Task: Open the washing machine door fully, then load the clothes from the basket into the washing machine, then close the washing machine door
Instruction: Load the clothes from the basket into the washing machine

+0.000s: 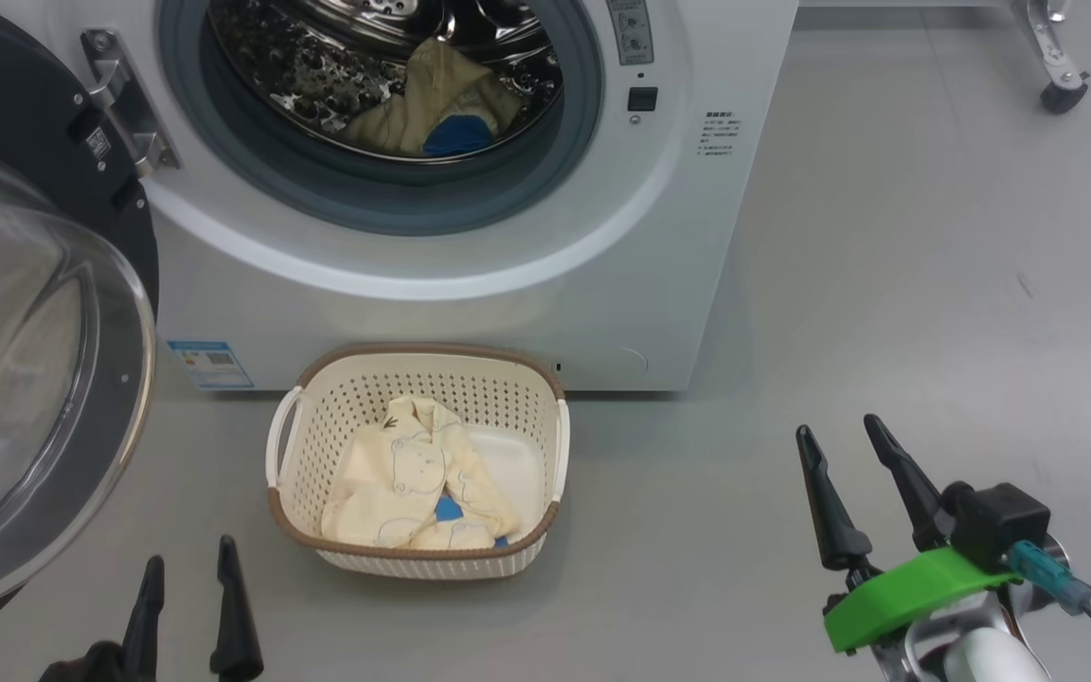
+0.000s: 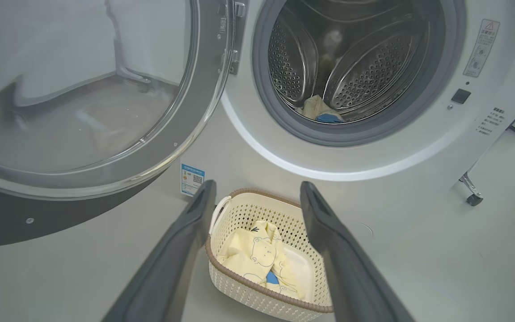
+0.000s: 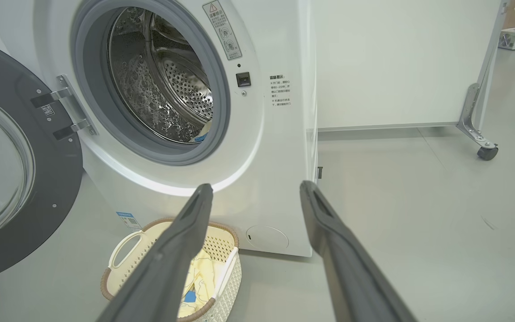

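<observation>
The white washing machine [image 1: 470, 303] stands ahead with its door [image 1: 29, 379] swung wide open to the left. One cream garment with a blue patch [image 1: 441, 109] lies in the steel drum [image 2: 351, 62]. On the floor in front sits the cream basket [image 1: 304, 426], holding another pale yellow garment [image 1: 413, 478] with blue line drawings. My left gripper [image 1: 190, 554] is open at the lower left, short of the basket and empty. My right gripper [image 1: 844, 426] is open and empty, well to the right of the basket. In the left wrist view the basket [image 2: 239, 286] lies between the fingers [image 2: 181, 250].
The open door [image 2: 83, 112] bulges out over the floor on my left. A caster leg of a frame [image 1: 1062, 90] stands at the far right, beside a pale wall panel [image 3: 396, 62]. Grey floor [image 1: 934, 284] stretches right of the washer.
</observation>
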